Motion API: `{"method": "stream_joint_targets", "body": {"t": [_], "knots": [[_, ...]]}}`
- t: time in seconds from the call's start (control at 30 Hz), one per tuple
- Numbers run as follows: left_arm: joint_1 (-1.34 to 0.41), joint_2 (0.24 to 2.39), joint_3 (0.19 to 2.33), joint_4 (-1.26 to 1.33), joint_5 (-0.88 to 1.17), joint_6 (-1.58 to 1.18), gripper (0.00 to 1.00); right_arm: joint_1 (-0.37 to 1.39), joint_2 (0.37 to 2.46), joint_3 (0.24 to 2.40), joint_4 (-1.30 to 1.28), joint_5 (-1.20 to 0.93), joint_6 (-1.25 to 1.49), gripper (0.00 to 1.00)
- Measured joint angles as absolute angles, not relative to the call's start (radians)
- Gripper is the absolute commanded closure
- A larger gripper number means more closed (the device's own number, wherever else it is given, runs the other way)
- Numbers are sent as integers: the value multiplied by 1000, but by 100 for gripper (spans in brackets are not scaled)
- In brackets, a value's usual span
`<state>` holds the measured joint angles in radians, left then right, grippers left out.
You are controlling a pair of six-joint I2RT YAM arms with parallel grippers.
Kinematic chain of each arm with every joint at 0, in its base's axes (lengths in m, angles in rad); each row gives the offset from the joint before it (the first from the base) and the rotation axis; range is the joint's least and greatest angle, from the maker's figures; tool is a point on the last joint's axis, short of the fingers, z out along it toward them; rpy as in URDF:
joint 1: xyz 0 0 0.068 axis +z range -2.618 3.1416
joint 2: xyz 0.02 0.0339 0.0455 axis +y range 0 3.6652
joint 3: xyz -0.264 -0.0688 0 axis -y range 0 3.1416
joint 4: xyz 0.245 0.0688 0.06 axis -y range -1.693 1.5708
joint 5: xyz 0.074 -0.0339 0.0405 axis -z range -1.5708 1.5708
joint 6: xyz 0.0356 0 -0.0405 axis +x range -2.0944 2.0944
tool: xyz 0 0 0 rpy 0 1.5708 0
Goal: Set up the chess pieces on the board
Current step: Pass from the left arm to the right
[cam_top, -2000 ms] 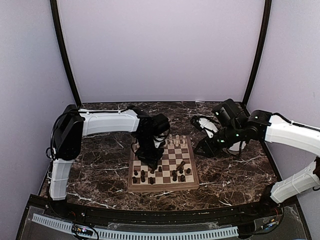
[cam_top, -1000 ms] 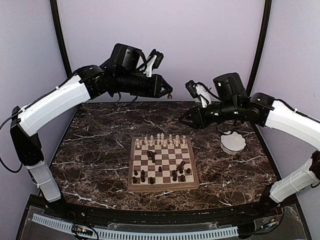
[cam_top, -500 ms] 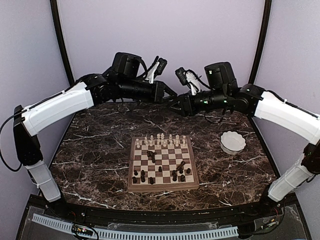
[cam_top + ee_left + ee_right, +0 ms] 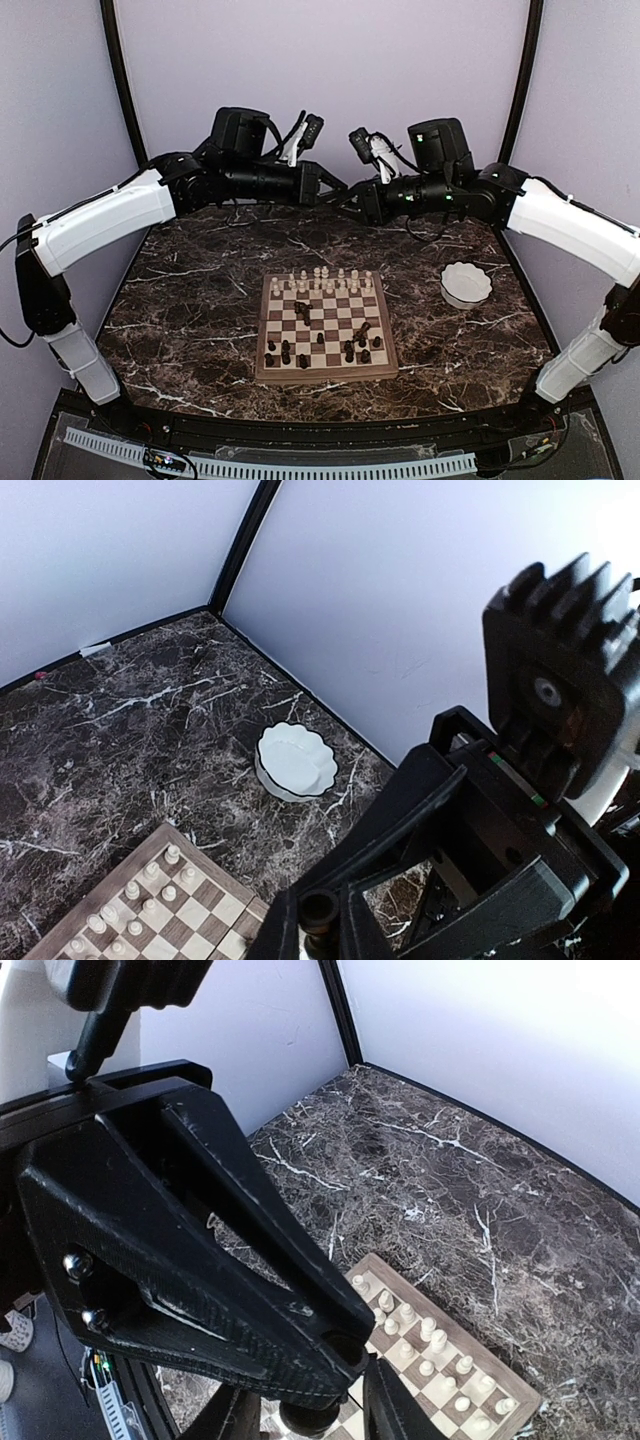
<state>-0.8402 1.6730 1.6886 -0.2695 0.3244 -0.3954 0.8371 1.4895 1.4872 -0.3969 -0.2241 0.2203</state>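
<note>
Your left gripper (image 4: 318, 940), high above the bench (image 4: 200, 300), is clamped on a dark brown chess piece (image 4: 320, 910). Your right gripper (image 4: 312, 1400) meets it tip to tip, jaws apart on either side of that piece. Below, the board (image 4: 325, 378) carries a cream row (image 4: 322, 282) along its far edge and scattered dark pieces (image 4: 350, 350).

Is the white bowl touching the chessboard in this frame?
Apart. The top external view shows the white bowl sitting right of the board, with a strip of bare marble table between its edge and the board's rim.
</note>
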Motion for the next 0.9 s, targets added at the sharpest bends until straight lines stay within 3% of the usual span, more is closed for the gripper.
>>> {"method": "stream_joint_targets", "body": {"t": [0.17, 0.33, 0.47, 0.63, 0.9], "knots": [[-840, 1652, 1657, -251, 320, -403, 96, 837, 1489, 1488, -398, -224, 223, 81], [-840, 1648, 1647, -241, 315, -406, 74, 838, 1489, 1488, -400, -224, 223, 87], [-837, 1647, 1662, -294, 293, -411, 64, 846, 1490, 1489, -418, -223, 206, 88], [-786, 1646, 1753, -473, 326, -478, 64, 880, 1506, 1510, -481, -196, 146, 89], [-665, 1617, 1661, -524, 632, -637, 68, 950, 1560, 1577, -592, -157, 44, 88]]}}
